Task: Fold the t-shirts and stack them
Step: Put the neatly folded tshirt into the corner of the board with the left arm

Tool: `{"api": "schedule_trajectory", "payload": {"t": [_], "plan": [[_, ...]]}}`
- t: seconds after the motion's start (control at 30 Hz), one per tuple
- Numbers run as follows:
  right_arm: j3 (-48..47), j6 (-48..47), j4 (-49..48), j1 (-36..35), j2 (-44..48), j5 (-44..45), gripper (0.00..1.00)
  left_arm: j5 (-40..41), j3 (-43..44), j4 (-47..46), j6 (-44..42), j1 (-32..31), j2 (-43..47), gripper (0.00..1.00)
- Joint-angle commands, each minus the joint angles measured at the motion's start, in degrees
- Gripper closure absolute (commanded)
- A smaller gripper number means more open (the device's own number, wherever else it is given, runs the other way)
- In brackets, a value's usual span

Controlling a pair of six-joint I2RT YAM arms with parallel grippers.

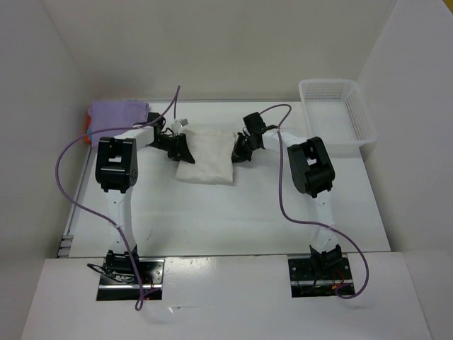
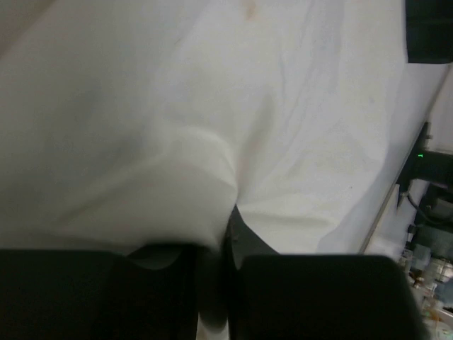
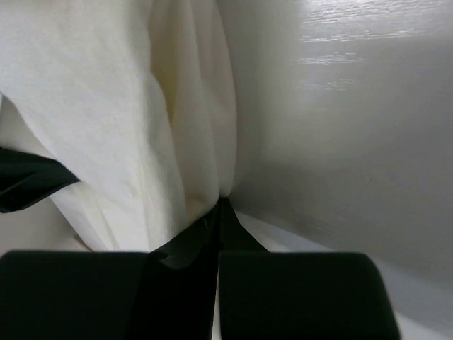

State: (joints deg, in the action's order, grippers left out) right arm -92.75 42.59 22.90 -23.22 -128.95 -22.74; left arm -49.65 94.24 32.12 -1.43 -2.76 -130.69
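Off-white t-shirt (image 1: 205,159) is mid-worktop (image 1: 233,219), toward the far side, folded into a rough rectangle between the two arms. Left fingers (image 2: 92,294) are at its left edge, about midway along it. The wrist view shows them closed to a narrow slot with a ridge of cloth pulled into it, so clamped on the shirt. Right fingers (image 3: 297,294) are at the right edge, roughly opposite. They're pressed together with a pleat of the off-white fabric running down into the tips, so clamped on it too. Fabric puckers toward both pinch points. Can't tell from above whether the gripped edges are off the surface; the near half looks flat on the worktop. Lavender t-shirt (image 1: 117,113) is folded at the far-left corner, well apart from the off-white one. A sliver of orange t-shirt (image 1: 87,133) shows at its near-left edge; can't tell if it's under or just beside. White mesh basket (image 1: 327,83) sits at the far-right corner. A purple cable loops off each arm: left cable (image 1: 64,170) swings out past the left side, right cable (image 1: 284,191) hangs between arm and shirt.
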Motion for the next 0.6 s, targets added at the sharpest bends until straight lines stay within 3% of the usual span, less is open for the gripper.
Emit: {"api": "schedule_trajectory", "payload": {"t": [0.0, 0.07, 0.23, 0.37, 0.57], "plan": [[-0.1, -1.3, 1.3, -1.4, -4.4, 2.4, 0.99, -0.3, -0.7, 4.2, -3.7, -1.5, -5.0, 0.86], [-0.1, -1.3, 1.3, -1.4, -4.4, 2.4, 0.99, -0.9, -0.7, 4.8, -4.4, -1.5, -5.0, 0.99], [1.3, -2.5, 1.3, -1.4, -3.2, 2.4, 0.99, -2.0, -0.2, 5.3, -6.2, -0.3, -1.8, 1.00], [4.9, -3.1, 1.3, -0.7, 1.2, 3.6, 0.99, 12.7, 2.2, 4.7, -6.9, -0.3, 4.6, 1.00], [10.9, -4.4, 1.9, 2.5, 9.8, 5.9, 0.99, 27.7, 6.4, 6.0, -9.9, 0.2, 9.5, 1.00]]}}
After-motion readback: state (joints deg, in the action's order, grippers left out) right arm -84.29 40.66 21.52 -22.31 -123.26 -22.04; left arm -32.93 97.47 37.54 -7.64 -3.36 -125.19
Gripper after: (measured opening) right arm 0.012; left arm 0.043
